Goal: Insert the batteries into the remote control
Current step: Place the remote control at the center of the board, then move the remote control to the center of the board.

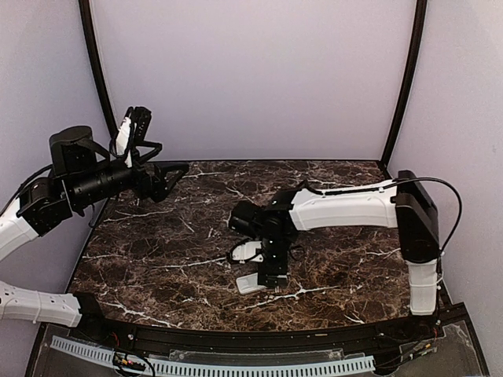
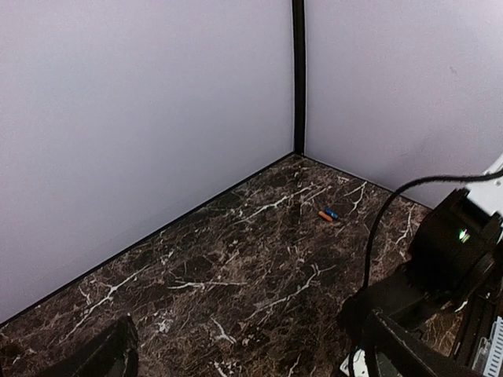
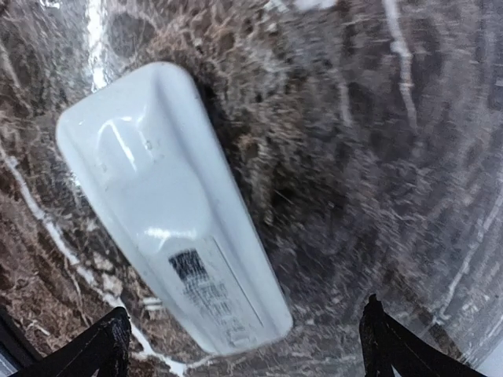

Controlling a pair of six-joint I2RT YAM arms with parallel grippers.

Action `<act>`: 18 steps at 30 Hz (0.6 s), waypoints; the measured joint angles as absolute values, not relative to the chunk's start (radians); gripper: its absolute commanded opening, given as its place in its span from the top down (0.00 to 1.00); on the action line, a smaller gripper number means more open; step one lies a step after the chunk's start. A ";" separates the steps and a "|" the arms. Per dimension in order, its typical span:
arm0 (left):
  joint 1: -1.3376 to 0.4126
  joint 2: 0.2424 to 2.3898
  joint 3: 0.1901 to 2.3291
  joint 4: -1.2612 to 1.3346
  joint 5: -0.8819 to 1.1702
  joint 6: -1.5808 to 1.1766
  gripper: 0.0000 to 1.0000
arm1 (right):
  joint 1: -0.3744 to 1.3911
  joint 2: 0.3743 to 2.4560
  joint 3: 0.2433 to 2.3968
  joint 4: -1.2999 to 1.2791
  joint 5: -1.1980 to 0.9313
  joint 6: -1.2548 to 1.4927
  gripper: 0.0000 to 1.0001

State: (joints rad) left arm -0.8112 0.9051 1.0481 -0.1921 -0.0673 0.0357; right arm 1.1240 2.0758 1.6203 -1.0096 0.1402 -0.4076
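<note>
The white remote control lies on the dark marble table with its back face and printed label up. Its near end sits between the fingers of my right gripper, which is open and close above it. In the top view the remote lies just below the right gripper at the table's middle front. The batteries, orange and blue, lie side by side near the far corner. My left gripper is open and empty, held high at the left.
A second white piece shows beside the right wrist; I cannot tell what it is. A black cable arcs over the right arm. Pale walls close the table at the back and sides.
</note>
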 measured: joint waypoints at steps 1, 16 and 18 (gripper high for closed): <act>-0.811 0.913 1.057 -0.213 -0.073 0.045 0.07 | 1.124 2.039 1.607 -0.996 0.146 -0.393 0.01; -0.852 1.062 1.089 -0.586 -0.131 0.139 0.20 | 0.970 1.205 0.932 -0.596 -0.007 0.276 0.26; -0.882 1.102 1.088 -0.589 -0.136 0.144 0.17 | 0.967 1.167 0.867 -0.574 -0.028 0.358 0.32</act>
State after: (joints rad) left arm -0.8822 1.1015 1.0882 -0.5888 -0.1364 0.1444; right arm 0.9668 1.1667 0.8665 -0.5735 -0.0280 0.3580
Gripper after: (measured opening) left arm 0.790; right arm 0.753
